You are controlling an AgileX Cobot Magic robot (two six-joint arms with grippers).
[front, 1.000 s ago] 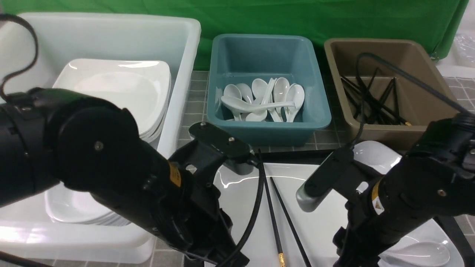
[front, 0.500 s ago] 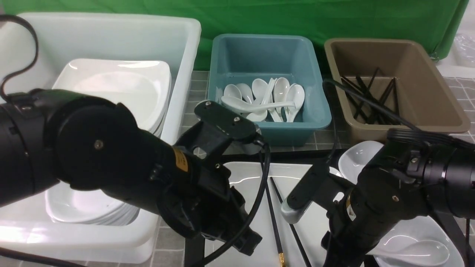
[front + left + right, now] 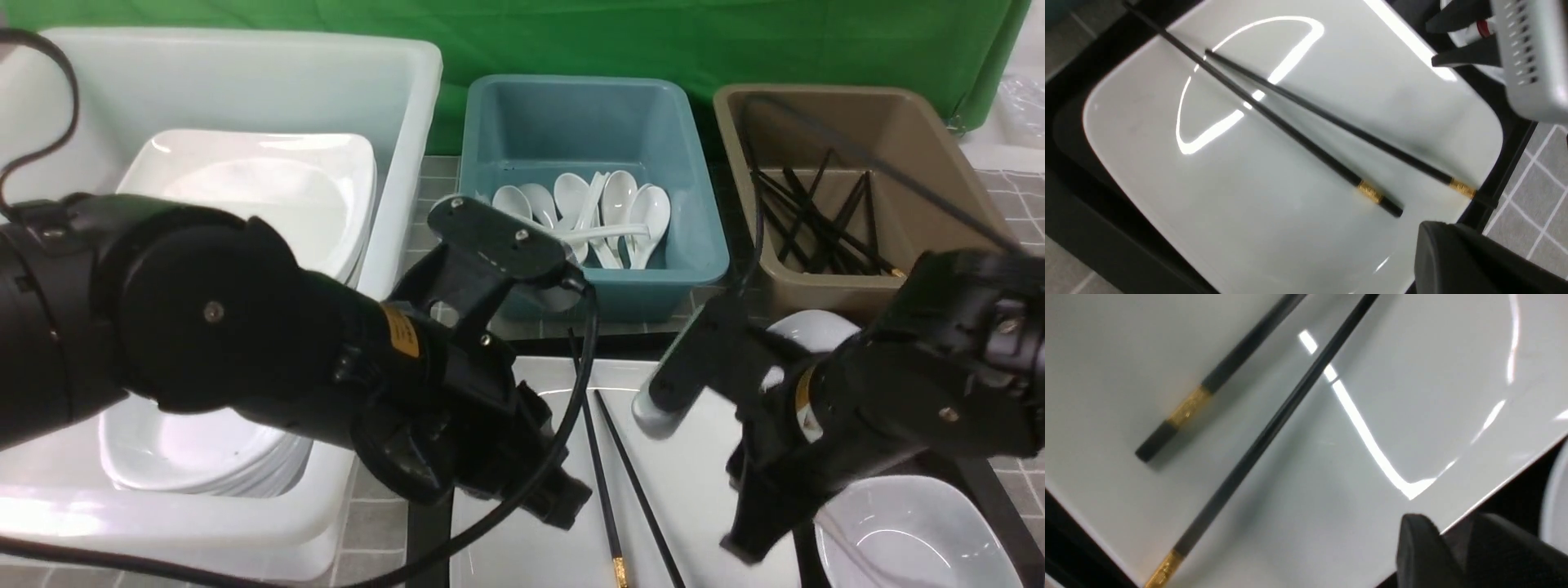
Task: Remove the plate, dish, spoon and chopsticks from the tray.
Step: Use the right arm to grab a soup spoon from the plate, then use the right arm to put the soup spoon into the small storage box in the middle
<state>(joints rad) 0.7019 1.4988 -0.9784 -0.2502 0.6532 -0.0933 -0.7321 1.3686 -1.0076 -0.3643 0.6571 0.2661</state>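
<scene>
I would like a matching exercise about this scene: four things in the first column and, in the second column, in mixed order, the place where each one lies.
Things:
1. chopsticks with gold bands
2. plain white soup spoons
3. stack of white plates
4. loose black sticks

Places:
a. in the white tub
b. in the brown tub
c. on the large white plate
d. in the teal tub

Pairs: 1-c, 2-d, 3-a, 4-b.

probably a robot lab: green backdrop cloth (image 3: 653, 41) behind sorting tubs (image 3: 588, 122) on a tiled tabletop (image 3: 424, 237).
</scene>
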